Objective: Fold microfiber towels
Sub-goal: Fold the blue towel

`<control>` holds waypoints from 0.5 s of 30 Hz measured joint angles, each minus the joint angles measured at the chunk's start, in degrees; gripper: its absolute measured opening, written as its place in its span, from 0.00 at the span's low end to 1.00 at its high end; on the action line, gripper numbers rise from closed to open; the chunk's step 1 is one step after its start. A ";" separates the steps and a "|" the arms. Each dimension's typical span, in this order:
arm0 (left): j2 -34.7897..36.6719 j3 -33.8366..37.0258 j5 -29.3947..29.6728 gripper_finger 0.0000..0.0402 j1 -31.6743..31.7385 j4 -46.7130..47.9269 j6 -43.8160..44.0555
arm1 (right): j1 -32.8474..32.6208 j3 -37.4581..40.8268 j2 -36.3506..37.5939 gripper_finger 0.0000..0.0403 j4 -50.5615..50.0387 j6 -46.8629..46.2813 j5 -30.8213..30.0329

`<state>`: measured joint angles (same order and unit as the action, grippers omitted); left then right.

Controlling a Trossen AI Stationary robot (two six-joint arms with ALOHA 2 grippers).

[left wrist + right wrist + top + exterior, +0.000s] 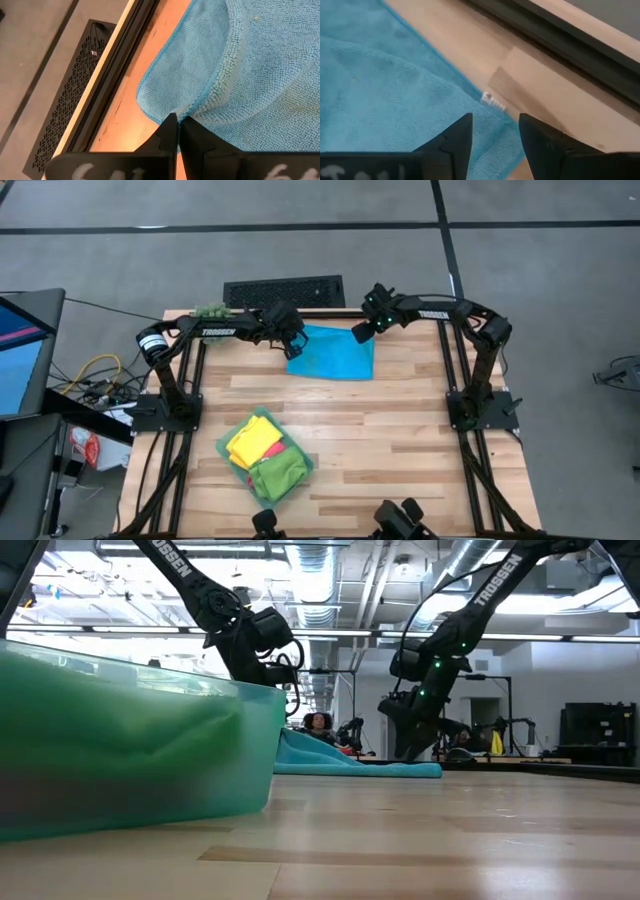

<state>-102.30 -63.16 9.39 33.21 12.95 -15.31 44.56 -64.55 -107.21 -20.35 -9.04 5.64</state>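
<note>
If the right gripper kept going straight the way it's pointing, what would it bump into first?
Most likely the blue towel. The open right gripper points down at the towel's corner, by the small white tag, with the table beneath. How far above it hangs is unclear.

A pale green translucent tray (224,446) sits on the wooden table (400,440). A spiky green plant ball (211,311) rests beside 1 black perforated panel (283,290).
</note>
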 joint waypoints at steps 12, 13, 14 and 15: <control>0.00 0.00 0.00 0.00 0.00 0.00 0.09 | -0.91 -0.17 -3.36 0.47 -0.44 -1.23 -0.27; 0.00 0.00 0.00 0.00 0.00 0.00 0.09 | -1.05 -0.32 -3.37 0.46 -0.53 -1.13 -0.48; 0.00 0.00 0.00 0.00 0.00 0.00 0.09 | -1.08 -0.73 -3.47 0.46 -0.99 -0.80 -0.49; 0.00 0.00 0.00 0.00 0.00 0.00 0.09 | -1.08 -1.09 -3.57 0.46 -1.32 -0.63 -0.41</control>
<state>-102.30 -63.16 9.39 33.21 12.95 -15.22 43.48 -65.64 -110.78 -21.67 -9.67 5.23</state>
